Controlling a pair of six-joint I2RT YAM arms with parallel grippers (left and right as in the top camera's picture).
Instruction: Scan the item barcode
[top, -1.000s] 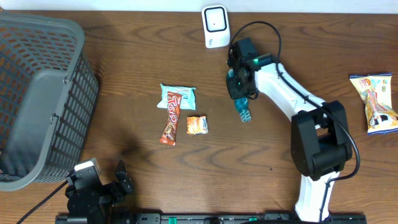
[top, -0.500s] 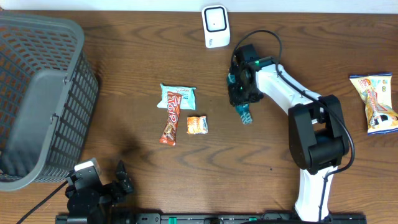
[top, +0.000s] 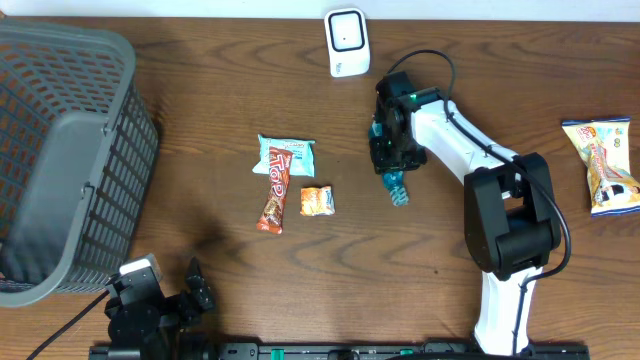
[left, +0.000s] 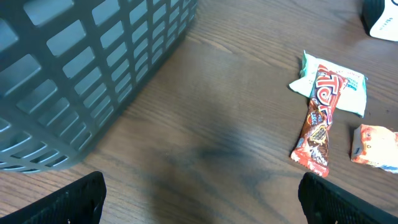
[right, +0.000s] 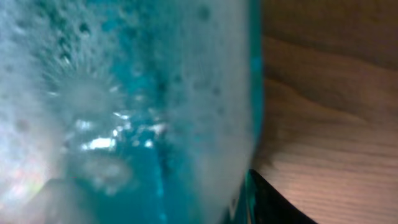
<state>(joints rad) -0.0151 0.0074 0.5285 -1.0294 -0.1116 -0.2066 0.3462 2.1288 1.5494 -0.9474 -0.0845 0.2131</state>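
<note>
- The teal item (top: 397, 188) lies on the table (top: 210, 80), in front of the white scanner (top: 345, 42) and well right of the snacks.
- The right gripper (top: 393, 165) sits over the item's middle; the near end sticks out from under it.
- In the right wrist view the item (right: 124, 93) fills most of the frame, translucent and bubbly, with wood at the right. I cannot tell whether the jaws are pinching it or just around it.
- The left gripper (top: 197, 287) rests at the near-left edge, jaws spread wide with nothing between them; its view shows only bare wood between the fingertips (left: 81, 199).
- A grey basket (top: 60, 150) stands at the left.
- Mid-table: a red bar (top: 274, 195) lies across a pale blue packet (top: 290, 152), with a small orange packet (top: 317, 200) just beside.
- A yellow bag (top: 603, 165) lies far right.
</note>
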